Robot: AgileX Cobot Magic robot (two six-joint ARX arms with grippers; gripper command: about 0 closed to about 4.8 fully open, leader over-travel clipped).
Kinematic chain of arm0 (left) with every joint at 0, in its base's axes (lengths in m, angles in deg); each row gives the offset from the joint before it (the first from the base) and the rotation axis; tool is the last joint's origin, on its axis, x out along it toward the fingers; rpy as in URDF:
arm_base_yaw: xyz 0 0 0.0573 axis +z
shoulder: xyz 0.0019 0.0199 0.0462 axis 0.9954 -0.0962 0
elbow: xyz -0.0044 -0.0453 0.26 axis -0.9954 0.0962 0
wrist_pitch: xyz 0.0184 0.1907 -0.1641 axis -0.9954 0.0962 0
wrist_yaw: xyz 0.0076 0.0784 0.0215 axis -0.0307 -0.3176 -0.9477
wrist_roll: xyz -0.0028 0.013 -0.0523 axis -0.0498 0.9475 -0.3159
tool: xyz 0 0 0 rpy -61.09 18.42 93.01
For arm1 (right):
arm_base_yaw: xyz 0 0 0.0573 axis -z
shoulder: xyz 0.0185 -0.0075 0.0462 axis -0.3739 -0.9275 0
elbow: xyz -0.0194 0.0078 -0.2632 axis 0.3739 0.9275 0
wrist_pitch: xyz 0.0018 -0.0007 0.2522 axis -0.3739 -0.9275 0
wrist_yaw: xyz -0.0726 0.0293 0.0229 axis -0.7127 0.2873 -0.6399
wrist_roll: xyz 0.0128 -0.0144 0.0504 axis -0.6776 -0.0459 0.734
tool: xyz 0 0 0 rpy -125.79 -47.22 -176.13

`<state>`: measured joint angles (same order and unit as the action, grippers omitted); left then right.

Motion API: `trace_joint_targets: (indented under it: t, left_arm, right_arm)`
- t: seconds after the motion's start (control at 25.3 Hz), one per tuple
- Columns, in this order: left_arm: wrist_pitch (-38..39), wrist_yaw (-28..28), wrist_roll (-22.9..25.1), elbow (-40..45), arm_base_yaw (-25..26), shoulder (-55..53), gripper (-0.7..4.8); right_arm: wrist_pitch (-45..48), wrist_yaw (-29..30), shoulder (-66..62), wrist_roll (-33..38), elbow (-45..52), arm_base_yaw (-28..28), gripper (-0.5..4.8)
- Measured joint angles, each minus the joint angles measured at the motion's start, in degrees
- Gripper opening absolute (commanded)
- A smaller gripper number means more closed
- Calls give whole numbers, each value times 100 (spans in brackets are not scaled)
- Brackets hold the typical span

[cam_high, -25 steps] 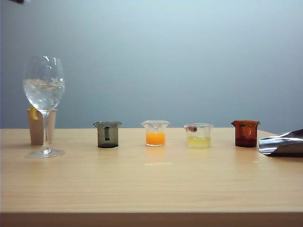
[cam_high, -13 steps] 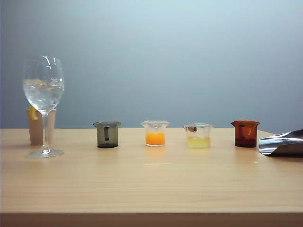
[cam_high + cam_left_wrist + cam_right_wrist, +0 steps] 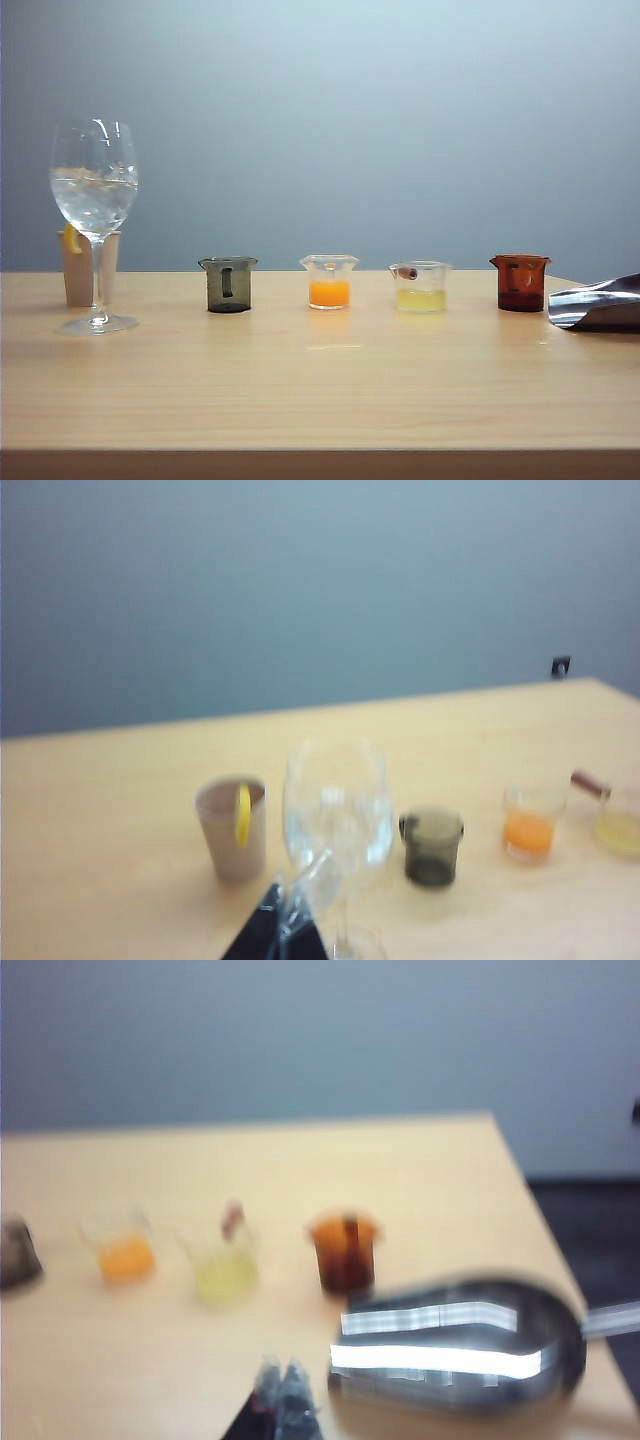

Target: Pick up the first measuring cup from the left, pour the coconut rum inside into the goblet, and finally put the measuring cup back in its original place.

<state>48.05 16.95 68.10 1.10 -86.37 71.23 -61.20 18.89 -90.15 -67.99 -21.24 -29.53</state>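
Step in hand, as judged: closing stage. The first measuring cup point(image 3: 228, 285) stands upright on the tabletop point(image 3: 320, 390), apart from everything, which suits it being back at its place. Whether any coconut rum remains inside cannot be told through the smoky wall. No arm shows in the exterior view.

Left end effector point(image 3: 283, 930): only dark tips at the frame edge. They appear drawn together with nothing between them; the view is blurred, so this is tentative. Ahead of it and very close stands the goblet point(image 3: 337, 810), upright, ice and clear liquid in its bowl point(image 3: 93, 180). To one side of the goblet, just beyond the tips, a tan paper cup point(image 3: 232, 825) with a yellow slice on its rim. On the goblet's other side, a little further off, the first measuring cup point(image 3: 432, 845), then the orange-liquid cup point(image 3: 530, 823) and part of the pale yellow cup point(image 3: 620, 825).

Right end effector point(image 3: 283, 1390): tips closed, empty. A shiny metal scoop point(image 3: 455, 1345) lies on the tabletop just beside it. Ahead and near is the amber-red cup point(image 3: 345, 1250); the pale yellow cup point(image 3: 225, 1260), the orange-liquid cup point(image 3: 122, 1250) and a sliver of the grey cup point(image 3: 18, 1250) trail away from it along the row.

Next move, as judged: if the pour is done, nothing more than keeping both arms clear of the row. If not, the left end effector must open, reach past the goblet to the grey cup's handle, and avoid knocking the stem.
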Motion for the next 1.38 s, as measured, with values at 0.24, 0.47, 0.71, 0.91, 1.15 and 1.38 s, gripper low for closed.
trace_joint_targets:
  t: [0.24,0.47,0.71,0.91,1.15,1.38]
  left_arm:
    - [470,-2,0,1091,0,785,-4]
    - [575,-7,0,2105,0,874,-4]
    - [153,-7,-2,2264,-9,872,-3]
    - [-262,-4,-2,2398,-9,876,-3]
    - [-267,-2,-2,2398,-9,876,-3]
    - [-295,-57,17,2400,-9,876,-3]
  right_arm:
    - [837,-39,-380,-4,610,9,-3]
    - [1075,-55,-437,-7,728,7,89]
    - [1071,-46,-444,-4,728,2,88]
    - [1069,-44,-444,-4,728,2,88]
    - [970,-28,221,-4,1130,199,88]
    - [-151,-35,459,-4,1130,728,88]
